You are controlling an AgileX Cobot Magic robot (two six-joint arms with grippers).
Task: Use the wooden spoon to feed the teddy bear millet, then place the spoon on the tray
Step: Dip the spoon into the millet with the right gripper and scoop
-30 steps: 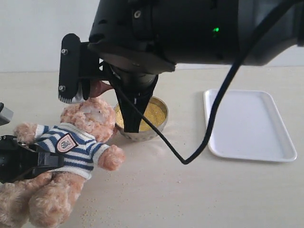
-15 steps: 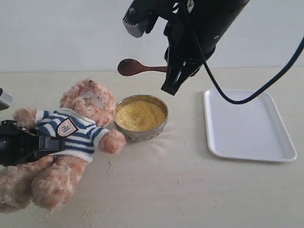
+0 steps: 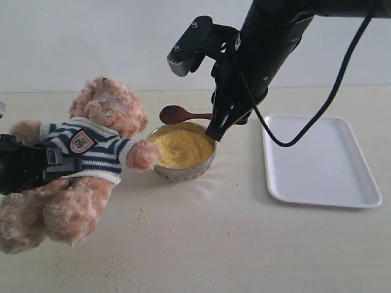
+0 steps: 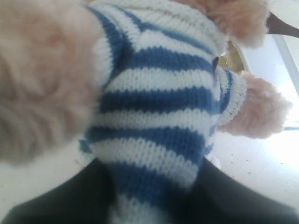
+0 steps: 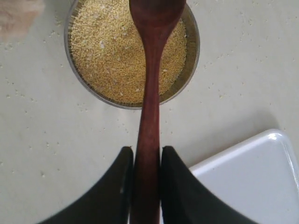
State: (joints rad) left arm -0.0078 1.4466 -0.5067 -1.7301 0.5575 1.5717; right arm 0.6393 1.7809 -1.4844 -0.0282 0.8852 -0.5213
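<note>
The teddy bear (image 3: 91, 146) is held off the table at the left, leaning toward the bowl, with my left gripper (image 3: 56, 163) shut on its striped sweater (image 4: 159, 102). In the left wrist view the dark fingers (image 4: 70, 205) squeeze the knit between them. My right gripper (image 3: 223, 124) is shut on the handle of the wooden spoon (image 3: 182, 114). The spoon (image 5: 152, 93) lies level over the far rim of the metal bowl (image 3: 183, 172), above the heaped millet (image 3: 180, 146). Its oval end points toward the bear, a short way from the bear's face. The white tray (image 3: 317, 159) lies at the right.
Loose yellow grains (image 3: 122, 274) are scattered on the beige table in front of the bear and around the bowl (image 5: 194, 51). A black cable (image 3: 305, 125) hangs from the right arm over the tray's left edge. A tray corner (image 5: 247, 186) lies beside my right gripper (image 5: 147, 154).
The right arm has pulled back to the right and come lower, carrying the spoon from the bear's face to above the bowl. The left gripper has raised the bear and turned it more upright.
</note>
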